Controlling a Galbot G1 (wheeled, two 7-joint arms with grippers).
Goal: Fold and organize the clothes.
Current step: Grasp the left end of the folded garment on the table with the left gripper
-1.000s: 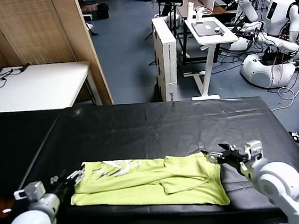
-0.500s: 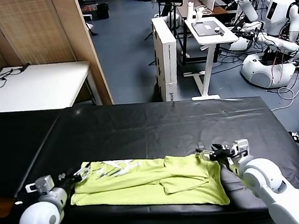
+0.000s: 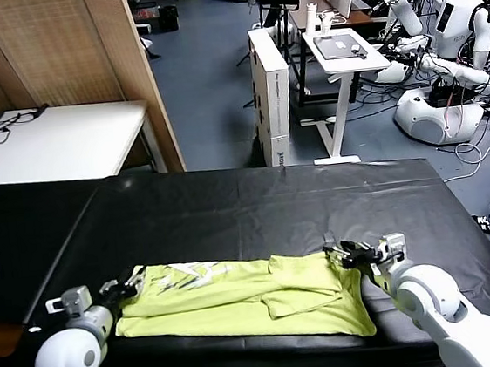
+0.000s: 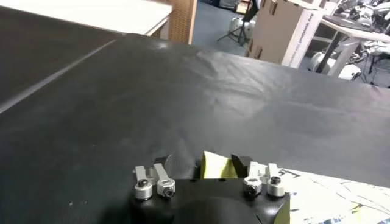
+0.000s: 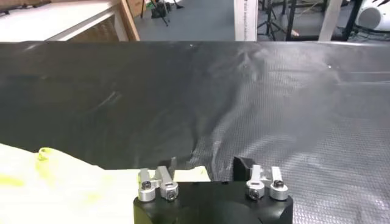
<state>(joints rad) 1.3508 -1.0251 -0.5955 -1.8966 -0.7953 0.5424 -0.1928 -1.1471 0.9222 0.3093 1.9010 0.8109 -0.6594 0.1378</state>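
Note:
The clothes are one lime yellow-green T-shirt (image 3: 239, 298), folded into a long strip near the front edge of the black table (image 3: 255, 200). A white-and-blue print (image 3: 185, 277) shows near its left end. My left gripper (image 3: 132, 288) is at the shirt's left end. In the left wrist view this gripper (image 4: 201, 164) stands open, and a corner of the shirt (image 4: 214, 165) rises between its fingers. My right gripper (image 3: 335, 251) is at the shirt's far right corner. Seen from the right wrist, it (image 5: 207, 165) is open with the shirt's edge (image 5: 194, 175) lying between the fingers.
A white table (image 3: 57, 142) stands beyond the black one at the left, next to a wooden partition (image 3: 64, 45). Past the far edge are a tall white box (image 3: 272, 93), a small white stand (image 3: 345, 55) and other robots (image 3: 441, 49).
Both grippers have moved down onto the shirt's ends, the right one lowering at its far corner and the left one reaching its left edge. The shirt has not shifted.

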